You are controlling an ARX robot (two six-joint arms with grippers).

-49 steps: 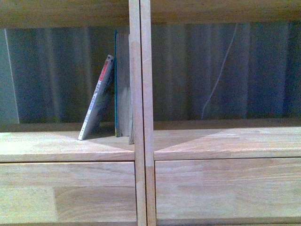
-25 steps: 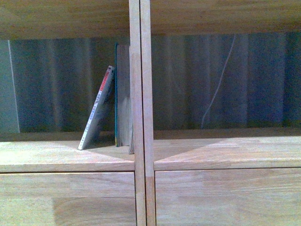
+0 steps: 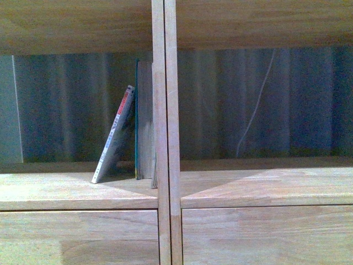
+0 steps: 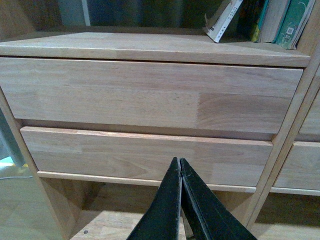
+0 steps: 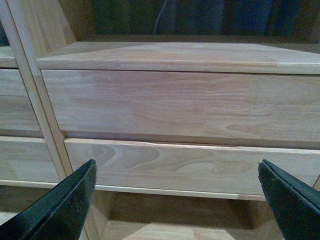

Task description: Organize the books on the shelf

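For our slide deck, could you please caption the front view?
Thin white paperback leaning against upright teal book in the shelf's left compartment.

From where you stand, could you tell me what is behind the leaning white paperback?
The white paperback leans against the upright teal book, which stands by the shelf divider. The teal cover's edge shows to the right of the paperback.

In front of me the light-wood shelf [image 3: 165, 138] held a few books in its left compartment. The thin white paperback [image 3: 114, 141], red and white along its spine, leaned rightward, its top resting against the thicker teal book [image 3: 143, 121]. That one stood upright, yellowed pages showing, with another book between it and the central divider.
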